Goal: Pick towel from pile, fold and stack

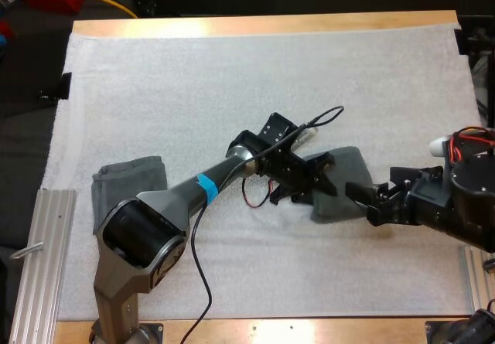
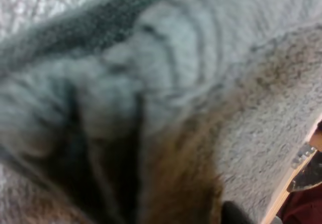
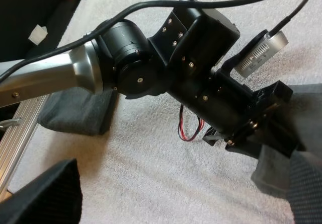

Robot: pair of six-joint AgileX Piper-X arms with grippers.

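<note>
Item: towel [image 1: 344,185], dark grey-green, lying in a compact patch on the white mat [image 1: 232,73]. It looks doubled over, but the layers cannot be counted.
Landmark: the towel, and every place below is reckoned from it.
Left pincer [image 1: 313,182]: down on the towel's left part as the high view has it. In the left wrist view, bunched cloth sits right against the camera. I cannot tell whether this pincer is pinching the cloth or merely resting on it.
Right pincer [image 1: 362,202]: just beside the towel's right edge and high over the mat. Its fingers [image 3: 45,194] are spread wide, clear of the cloth and holding nothing.
Folded stack [image 1: 131,185]: well apart from the towel, on the far side of the left arm and on the same mat. It is neat and square.
Desk [image 1: 271,25]: wooden, with its bare rim showing beyond the towel's far side.
Step in hand (judged): folding, with one towel taken out and only the left arm at work on it. Stacking is not yet done.
How to do it well (judged): bring the right pincer onto the towel's right edge and close it on the full thickness of cloth, not on a single loose layer. Lift both sides level so the fold line falls straight. Lay the cloth down flat before letting go.
Risk (judged): the two pincers will come near each other over the towel, so an inward sweep could knock them together. A shallow pinch could let the edge slip and skew the fold.
Handling (judged): soft terry cloth that sags and clings to the mat, so it should be lifted clear, not dragged.
</note>
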